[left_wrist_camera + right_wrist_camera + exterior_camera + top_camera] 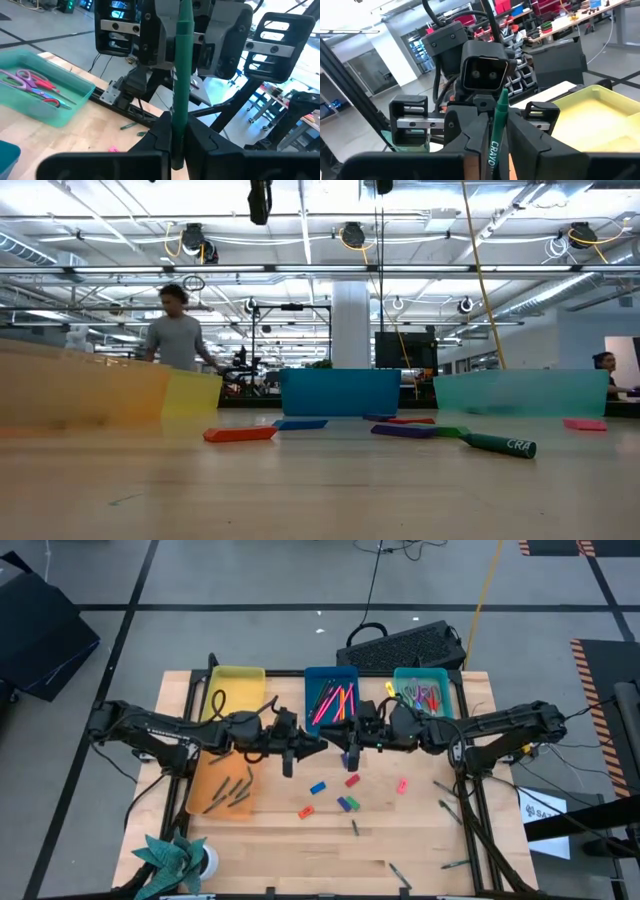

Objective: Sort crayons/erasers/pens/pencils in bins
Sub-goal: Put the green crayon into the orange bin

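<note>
- At the centre of the high view, just below the blue bin [331, 670], the two arms meet tip to tip.
- Left gripper [179, 131]: clamped narrow on a green crayon [181, 75], which stands straight out between its fingers towards the facing arm.
- Right gripper [496, 134]: the same crayon, lettered "CRAYO", lies along its middle line. Whether it grips cannot be told.
- Erasers, all on bare wood below the grippers in the high view and well apart from both:
  - blue eraser [318, 787]
  - red eraser [352, 780]
  - pink eraser [401, 785]
  - orange-red eraser [306, 811]
  - purple and green pair [345, 804], touching
- Bins:
  - yellow bin [240, 669], blue bin and teal bin [421, 670] in a row along the upper edge of the table
  - orange bin [205, 780] at centre left, holding dark sticks
- High view only: bright sticks in the blue bin, loose dark sticks at the lower right of the table, and a black case [405, 645] above the bins.
- Left wrist view: scissors [35, 87] with pink and purple handles, in the teal bin.
- Low view only: the erasers lie flat, a second green crayon [497, 444] lies at right, and a person [178, 330] stands in the room behind. Neither gripper shows there.
</note>
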`<move>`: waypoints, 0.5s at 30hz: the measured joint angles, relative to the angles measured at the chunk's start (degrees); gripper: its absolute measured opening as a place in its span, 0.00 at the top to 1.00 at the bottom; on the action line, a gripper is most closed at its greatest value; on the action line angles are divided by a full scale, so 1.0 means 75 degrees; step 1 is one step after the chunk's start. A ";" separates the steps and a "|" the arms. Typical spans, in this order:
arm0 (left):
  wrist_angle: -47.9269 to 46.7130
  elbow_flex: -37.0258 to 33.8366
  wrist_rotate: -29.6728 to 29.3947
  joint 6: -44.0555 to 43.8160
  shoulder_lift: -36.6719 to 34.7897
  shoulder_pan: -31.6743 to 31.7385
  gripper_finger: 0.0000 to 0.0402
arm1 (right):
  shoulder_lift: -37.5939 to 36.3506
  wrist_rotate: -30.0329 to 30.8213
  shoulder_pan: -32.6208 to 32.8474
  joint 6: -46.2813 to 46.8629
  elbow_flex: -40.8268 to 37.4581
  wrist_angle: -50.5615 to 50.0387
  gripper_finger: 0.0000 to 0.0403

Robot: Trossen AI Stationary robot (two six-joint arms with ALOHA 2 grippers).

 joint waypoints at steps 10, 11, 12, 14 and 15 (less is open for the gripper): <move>0.0037 0.0000 -0.0455 -0.0435 0.0000 -0.0379 0.93 | 0.0000 -0.0099 0.0002 0.0015 0.0000 -0.0020 0.84; 0.0078 0.0000 -0.0518 -0.0623 0.0000 -0.0433 0.93 | 0.0000 -0.0096 0.0002 0.0015 0.0000 -0.0023 0.84; 0.0138 0.0000 -0.0607 -0.0778 0.0000 -0.0488 0.94 | 0.0000 -0.0096 0.0002 0.0015 0.0000 -0.0023 0.84; 0.0342 0.0000 -0.0924 -0.0951 0.0000 -0.0579 0.95 | 0.0000 -0.0096 0.0002 0.0015 0.0000 -0.0023 0.84; 0.0434 0.0000 -0.1154 -0.1002 0.0000 -0.0624 0.95 | 0.0000 -0.0093 0.0002 0.0015 0.0000 -0.0023 0.84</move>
